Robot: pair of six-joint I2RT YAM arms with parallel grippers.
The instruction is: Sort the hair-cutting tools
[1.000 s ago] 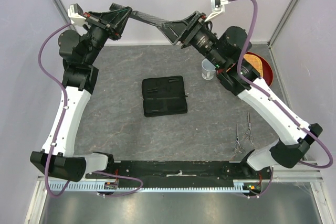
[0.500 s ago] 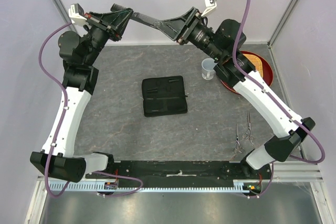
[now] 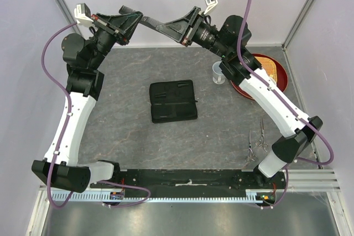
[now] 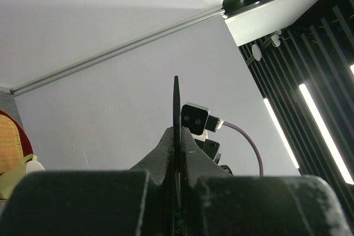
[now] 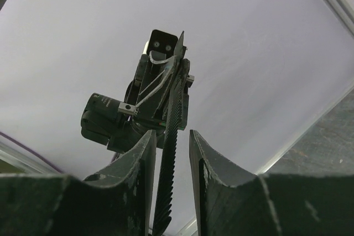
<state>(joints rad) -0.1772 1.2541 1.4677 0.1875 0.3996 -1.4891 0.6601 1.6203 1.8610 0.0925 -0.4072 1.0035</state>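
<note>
A slim black comb [image 3: 154, 22] hangs in the air at the back, between my two grippers. My left gripper [image 3: 134, 19] is shut on one end; in the left wrist view the comb [image 4: 176, 109] stands edge-on between the closed fingers [image 4: 177, 134]. My right gripper [image 3: 174, 26] is open around the other end; the toothed comb [image 5: 168, 181] sits in the gap [image 5: 171, 134] with space on its right side. Two silver scissors [image 3: 258, 141] lie on the table at the front right. A second comb is not in view.
A black folding case [image 3: 173, 101] lies open at the table's middle. A clear cup [image 3: 219, 73] stands beside a red plate [image 3: 279, 73] with an orange item at the back right. Side walls enclose the table.
The right arm has swung left, and its gripper has slid along the comb toward the left gripper. The left arm has barely moved.
</note>
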